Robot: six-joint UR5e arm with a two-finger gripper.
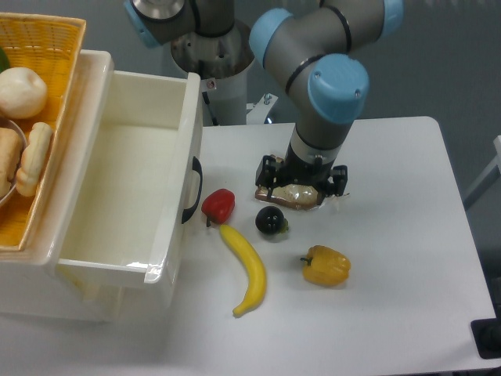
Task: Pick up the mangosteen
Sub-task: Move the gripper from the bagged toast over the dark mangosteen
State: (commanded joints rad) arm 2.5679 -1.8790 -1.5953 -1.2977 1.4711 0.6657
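Note:
The mangosteen (270, 220) is a small glossy near-black fruit with a bit of green calyx at its right. It lies on the white table (407, 235) between the red pepper (218, 205) and the yellow pepper (326, 265). My gripper (302, 185) points straight down, well above the table, just behind and to the right of the mangosteen and apart from it. Its black fingers (267, 171) stand wide apart above a beige plastic-wrapped item (296, 195). The gripper holds nothing that I can see.
A banana (246, 269) lies in front of the mangosteen, its tip near the red pepper. A large white open drawer (125, 188) stands at the left with a black handle (192, 190). A yellow basket (39, 86) with food sits to the left of it.

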